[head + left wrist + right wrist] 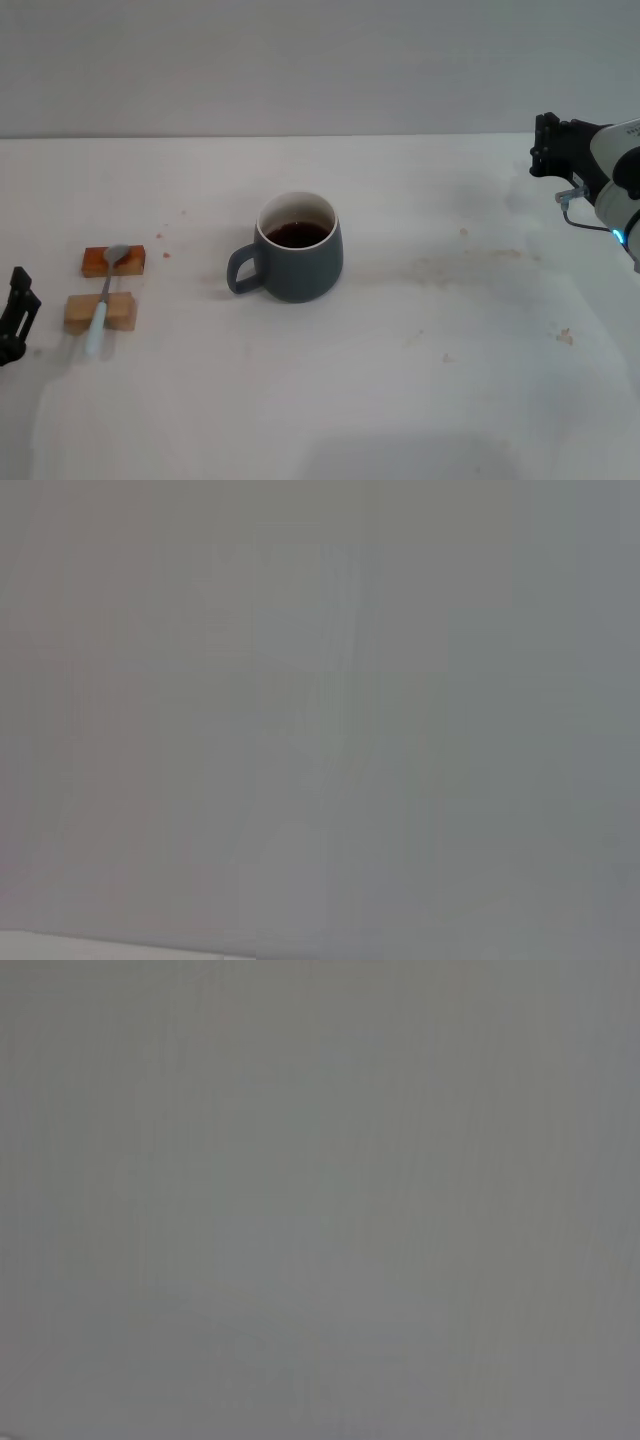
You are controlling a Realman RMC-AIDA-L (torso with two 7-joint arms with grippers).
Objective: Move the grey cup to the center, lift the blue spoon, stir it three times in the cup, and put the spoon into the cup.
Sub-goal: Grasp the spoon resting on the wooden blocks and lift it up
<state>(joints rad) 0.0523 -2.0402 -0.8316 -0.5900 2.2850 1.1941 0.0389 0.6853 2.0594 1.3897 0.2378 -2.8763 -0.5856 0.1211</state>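
Observation:
The grey cup (pixel 297 250) stands upright near the middle of the white table, handle pointing to the left, dark liquid inside. The blue spoon (pixel 104 300) lies far left across two wooden blocks, its metal bowl on the far block and its pale handle over the near one. My left gripper (pixel 17 310) sits at the left edge, just left of the spoon and apart from it. My right gripper (pixel 548 145) hangs at the far right edge, well away from the cup. Both wrist views show only blank grey.
Two wooden blocks (pixel 112 262) (pixel 100 311) carry the spoon at the left. Faint stains and crumbs (pixel 470 262) mark the white table (pixel 400 400) to the right of the cup.

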